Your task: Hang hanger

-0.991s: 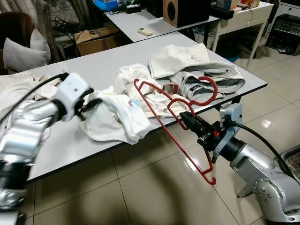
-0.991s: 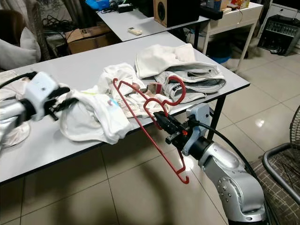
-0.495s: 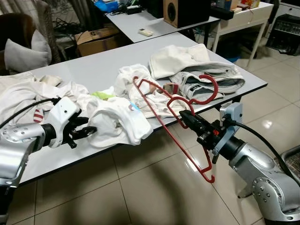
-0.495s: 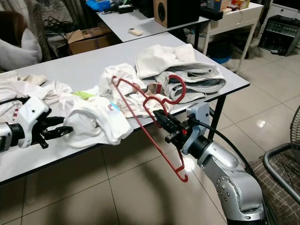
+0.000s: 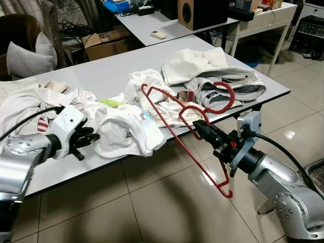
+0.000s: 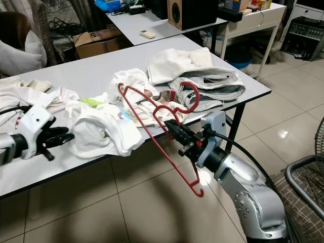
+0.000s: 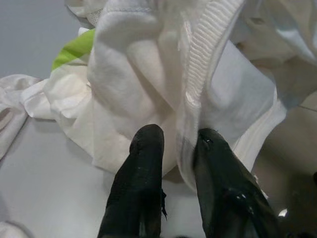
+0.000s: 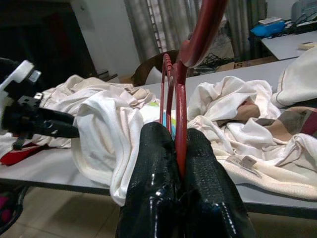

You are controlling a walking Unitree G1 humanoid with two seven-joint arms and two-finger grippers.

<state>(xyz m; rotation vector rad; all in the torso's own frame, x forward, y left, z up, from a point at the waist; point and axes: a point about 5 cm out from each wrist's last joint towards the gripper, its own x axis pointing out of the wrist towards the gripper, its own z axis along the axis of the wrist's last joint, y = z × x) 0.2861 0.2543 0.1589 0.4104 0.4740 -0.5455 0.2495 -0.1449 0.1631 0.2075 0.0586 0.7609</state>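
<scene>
Left eye view gives you the right gripper (image 5: 198, 125) clenched on the neck of a red hanger (image 5: 174, 132), just off the front edge of the grey table (image 5: 109, 71). The hanger's hook curls up over the folded clothes (image 5: 223, 81) near the table corner, while its long lower bar slants down past the edge toward the tiled floor (image 5: 152, 202). Your left gripper (image 5: 90, 137) sits low over the table's near edge, its fingers (image 7: 141, 173) open at the ribbed hem of a white garment (image 5: 124, 132) that spills over the edge. Behind it lies a heap of pale laundry (image 5: 30, 98), with a green scrap (image 5: 112, 102) showing.
</scene>
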